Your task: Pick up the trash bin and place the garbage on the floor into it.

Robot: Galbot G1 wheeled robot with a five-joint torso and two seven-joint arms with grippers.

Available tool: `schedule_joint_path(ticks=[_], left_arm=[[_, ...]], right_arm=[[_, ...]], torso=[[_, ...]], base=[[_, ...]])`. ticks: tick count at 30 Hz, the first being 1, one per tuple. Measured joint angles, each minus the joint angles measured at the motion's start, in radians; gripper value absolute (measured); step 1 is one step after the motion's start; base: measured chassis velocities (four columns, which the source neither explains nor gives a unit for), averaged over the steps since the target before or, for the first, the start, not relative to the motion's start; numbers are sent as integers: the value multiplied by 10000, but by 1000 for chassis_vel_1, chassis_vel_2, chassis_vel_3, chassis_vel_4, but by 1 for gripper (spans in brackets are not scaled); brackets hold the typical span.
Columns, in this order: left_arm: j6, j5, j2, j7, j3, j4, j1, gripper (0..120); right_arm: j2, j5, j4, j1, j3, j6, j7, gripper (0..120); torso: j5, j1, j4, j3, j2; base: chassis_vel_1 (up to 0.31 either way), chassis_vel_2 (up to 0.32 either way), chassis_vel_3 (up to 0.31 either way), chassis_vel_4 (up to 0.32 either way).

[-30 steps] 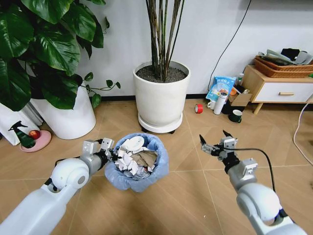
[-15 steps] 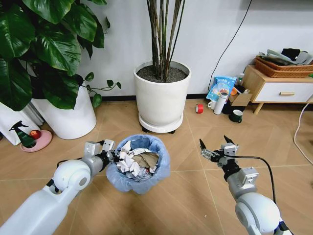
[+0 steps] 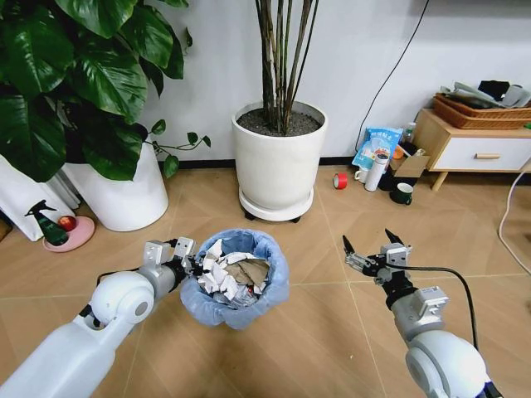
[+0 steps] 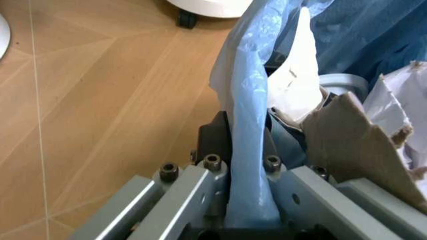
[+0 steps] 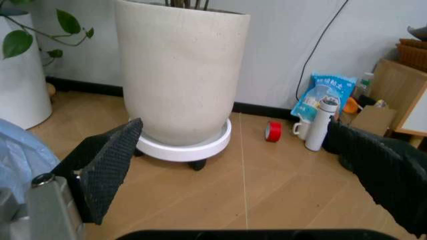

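The trash bin, lined with a crinkled light-blue bag, sits low in front of me. The garbage fills it: crumpled white paper and a torn brown piece. My left gripper is shut on the bin's left rim. In the left wrist view the bag's rim is pinched in the left gripper, with white paper and the brown piece just inside. My right gripper hangs open to the right of the bin, holding nothing. Its dark pads stand wide apart.
A big white plant pot on a wheeled base stands behind the bin, another pot at the left. A green spray bottle and pink plate lie far left. A red tape roll, tumbler, mug and wooden cabinet are at the right.
My right gripper has drawn back from the bin and sits lower in the picture. The white disc atop the garbage no longer shows. The whole picture has shifted slightly.
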Motion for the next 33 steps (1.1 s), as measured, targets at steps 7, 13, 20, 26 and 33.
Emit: schedule_joint_path(ticks=[7,13,20,26,33], left_arm=[[0,12,10,-48,-24,-107,125,0],[0,95,-13,-53,-76,-240,309,0],[0,161,-32,-42,-158,-319,431,0],[0,204,-79,-17,-212,-360,517,0],[0,298,-152,21,-267,-366,626,0]], right_arm=[[68,-180,76,-235,6,78,-37,100],[122,-314,108,-356,-51,115,-65,100],[144,-410,152,-476,-69,147,-78,100],[168,-463,190,-559,-94,163,-98,100],[159,-516,207,-686,-120,209,-110,100]], torso=[[0,-1,0,-1,0],[-4,-1,2,-1,0],[0,-2,0,-2,0],[5,-2,0,-2,0],[-1,-2,0,0,0]], base=[[160,-112,-158,92],[195,-113,-192,114],[216,-88,-213,107],[236,-84,-203,99],[268,-57,-268,64]])
